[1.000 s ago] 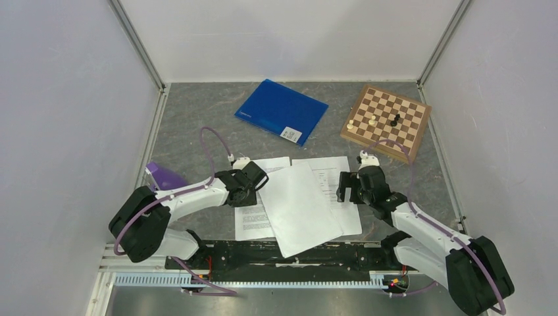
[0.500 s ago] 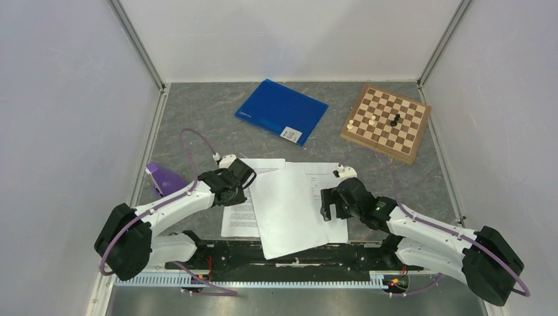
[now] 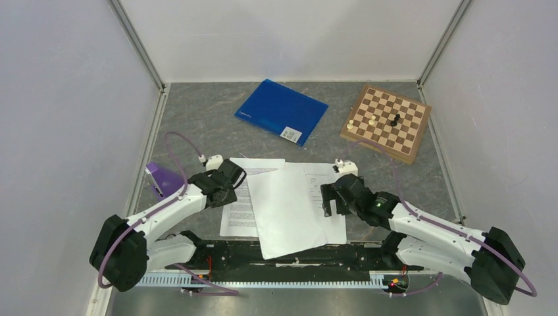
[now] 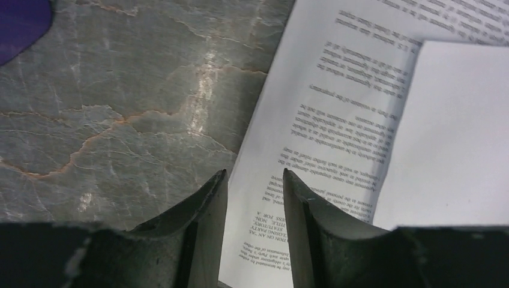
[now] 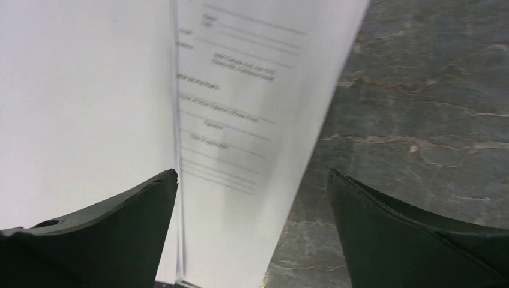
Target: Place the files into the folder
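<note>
since both arms slid left, the files got nudged left a little, still in a loose spread near the bases; long axis runs near-to-far, top sheet's far end leaning slightly left; folder lies well apart at the back; left gripper half parted astride the left paper edge, right gripper spread wide over the right edge, neither holding anything

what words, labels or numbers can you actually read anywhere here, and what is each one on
Left printed sheet: paragraphs of black print, upside down in the left wrist view, too blurred to quote.
Right printed sheet: short form-like lines, blurred, unreadable.
White label on the folder: dark marks, too small to read.
Chessboard: no text visible.
Nothing here can be quoted with confidence.
</note>
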Motion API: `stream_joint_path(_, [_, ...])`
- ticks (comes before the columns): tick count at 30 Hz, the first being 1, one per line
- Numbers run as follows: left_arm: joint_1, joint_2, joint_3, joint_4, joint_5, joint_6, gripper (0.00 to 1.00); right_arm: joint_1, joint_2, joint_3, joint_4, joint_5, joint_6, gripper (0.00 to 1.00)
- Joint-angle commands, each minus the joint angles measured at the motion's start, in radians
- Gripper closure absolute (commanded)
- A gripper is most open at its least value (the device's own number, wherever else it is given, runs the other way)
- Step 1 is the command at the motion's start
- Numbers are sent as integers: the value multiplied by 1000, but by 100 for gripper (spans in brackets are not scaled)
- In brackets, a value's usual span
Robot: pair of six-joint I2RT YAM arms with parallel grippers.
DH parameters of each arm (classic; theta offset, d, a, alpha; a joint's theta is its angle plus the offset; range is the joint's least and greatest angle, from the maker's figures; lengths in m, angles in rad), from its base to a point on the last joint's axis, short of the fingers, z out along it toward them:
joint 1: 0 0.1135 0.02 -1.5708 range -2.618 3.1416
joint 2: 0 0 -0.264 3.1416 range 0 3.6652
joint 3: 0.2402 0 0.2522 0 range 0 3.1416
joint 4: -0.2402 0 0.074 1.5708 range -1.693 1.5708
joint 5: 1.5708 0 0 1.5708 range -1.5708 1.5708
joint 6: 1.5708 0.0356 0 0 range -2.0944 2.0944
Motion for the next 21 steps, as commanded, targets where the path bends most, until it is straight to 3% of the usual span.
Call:
stream_joint_path(1, [111,-15,-69,70,52,-34,54,97,42,11,77,-81,65,2])
stream_joint_path(5, [146,2,-138,159,136,-52,52,190,103,9,117,-78,114,2])
stream_joint_path(13, [145,11,-161,205,250,-66,58,209,128,-42,165,-76,157,2])
stream_joint_path(21, [53,82,-138,264,336,-145,63,54,104,-49,150,-118,70,2])
